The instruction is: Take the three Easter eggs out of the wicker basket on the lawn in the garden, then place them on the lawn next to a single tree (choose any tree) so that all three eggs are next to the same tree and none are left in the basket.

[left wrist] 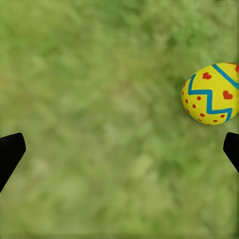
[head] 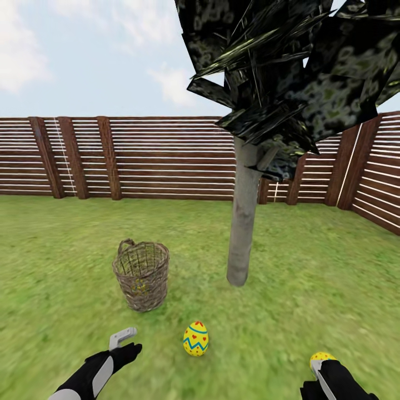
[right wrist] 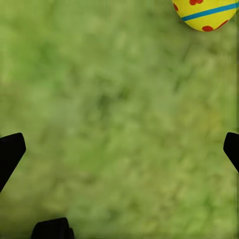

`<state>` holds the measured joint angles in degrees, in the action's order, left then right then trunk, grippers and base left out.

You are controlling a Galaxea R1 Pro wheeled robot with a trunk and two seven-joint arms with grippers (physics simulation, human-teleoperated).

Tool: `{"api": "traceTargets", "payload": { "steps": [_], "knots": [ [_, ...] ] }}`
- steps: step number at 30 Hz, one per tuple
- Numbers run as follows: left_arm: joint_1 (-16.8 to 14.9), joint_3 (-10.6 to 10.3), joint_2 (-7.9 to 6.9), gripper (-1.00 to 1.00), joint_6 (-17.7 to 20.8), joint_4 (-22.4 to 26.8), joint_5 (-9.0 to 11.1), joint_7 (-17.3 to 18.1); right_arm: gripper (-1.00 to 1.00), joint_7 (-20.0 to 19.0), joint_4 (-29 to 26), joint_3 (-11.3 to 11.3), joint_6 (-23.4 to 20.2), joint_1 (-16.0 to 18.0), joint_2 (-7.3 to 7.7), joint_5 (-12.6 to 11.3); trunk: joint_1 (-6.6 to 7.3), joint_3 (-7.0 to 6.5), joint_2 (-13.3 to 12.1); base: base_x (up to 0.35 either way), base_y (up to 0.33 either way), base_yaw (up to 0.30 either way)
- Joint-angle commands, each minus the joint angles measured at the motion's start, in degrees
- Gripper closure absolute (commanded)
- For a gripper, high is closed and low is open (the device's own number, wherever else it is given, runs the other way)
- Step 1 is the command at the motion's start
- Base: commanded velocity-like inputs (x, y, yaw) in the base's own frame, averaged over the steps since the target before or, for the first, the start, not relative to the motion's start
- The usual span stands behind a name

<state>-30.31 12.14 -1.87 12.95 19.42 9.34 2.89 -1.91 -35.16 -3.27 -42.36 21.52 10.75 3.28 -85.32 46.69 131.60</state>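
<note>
The brown wicker basket [head: 141, 275] stands upright on the lawn [head: 311, 278], left of the pale tree [head: 243, 222] trunk. One yellow Easter egg [head: 195, 339] with a blue zigzag and red hearts lies on the grass in front of the trunk, apart from both grippers. My left gripper [head: 126, 336] hangs open just left of it; the left wrist view shows that egg [left wrist: 211, 93] off to one side of the empty open fingers [left wrist: 11, 152]. A second egg [head: 321, 357] lies on the grass at my right gripper [head: 319, 371], which is open above bare grass beside the egg [right wrist: 206, 12].
A brown slatted fence [head: 166, 158] closes the garden behind and on the right. The tree's dark mottled crown [head: 289, 66] hangs overhead. Open grass surrounds the basket and trunk. Yellowish specks show through the basket's weave; I cannot tell what they are.
</note>
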Motion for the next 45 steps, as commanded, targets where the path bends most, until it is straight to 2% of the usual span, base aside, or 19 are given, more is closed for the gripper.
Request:
{"api": "traceTargets", "payload": {
  "steps": [1, 16, 23, 24, 27, 29, 33, 45],
  "knots": [
    [0.0, 0.3, 0.02, -1.00, 0.4, 0.1, 0.3, 0.2, -1.00, -0.2, -0.1, -0.2, -0.3, 0.0, -0.02, 0.3, 0.24, -0.12, -0.4, 0.000, 0.000, 0.000],
    [0.0, 0.4, -0.34, -1.00, 0.6, 0.2, 0.3, 0.3, -1.00, -0.2, -0.1, -0.2, -0.3, 0.0, -0.02, 0.3, 3.53, -2.82, -6.4, 0.000, 0.000, 0.000],
    [0.0, 0.6, -4.44, -1.00, 4.4, 2.5, 0.6, 0.3, -1.00, -0.2, -0.1, -0.2, -0.3, 0.0, -0.02, 0.3, 5.07, -4.07, -9.2, 0.000, 0.000, 0.000],
    [0.0, 0.9, -4.80, -1.00, 4.3, 3.4, 0.8, 0.4, -1.00, -0.2, -0.1, -0.2, -0.3, 0.0, -0.02, 0.3, 5.29, -4.25, -9.6, 0.000, 0.000, 0.000],
    [0.0, 6.5, -5.96, -1.00, 3.9, 5.9, 3.4, 0.8, -1.00, -0.2, -0.1, -0.2, -0.3, 0.0, -0.01, 0.3, 5.95, -4.79, -10.8, 0.000, 0.000, 0.000],
    [0.0, 8.3, -6.13, -1.00, 3.8, 6.2, 4.0, 0.9, -1.00, -0.2, -0.1, -0.2, -0.3, 0.0, -0.02, 0.3, 6.39, -5.15, -11.6, 0.000, 0.000, 0.000],
    [0.0, 9.0, -6.07, -1.00, 3.8, 6.2, 4.1, 0.8, -1.00, -0.2, -0.1, -0.1, -0.3, 0.0, -0.02, 0.4, 7.27, -5.87, -13.2, 0.000, 0.000, 0.000],
    [0.0, 9.0, -5.74, -1.00, 3.9, 6.2, 4.1, 0.5, -1.00, -0.2, 0.0, -0.1, -0.3, 0.0, -0.03, 0.4, 9.90, -8.02, -18.0, 0.000, 0.000, 0.000]
  ]
}}
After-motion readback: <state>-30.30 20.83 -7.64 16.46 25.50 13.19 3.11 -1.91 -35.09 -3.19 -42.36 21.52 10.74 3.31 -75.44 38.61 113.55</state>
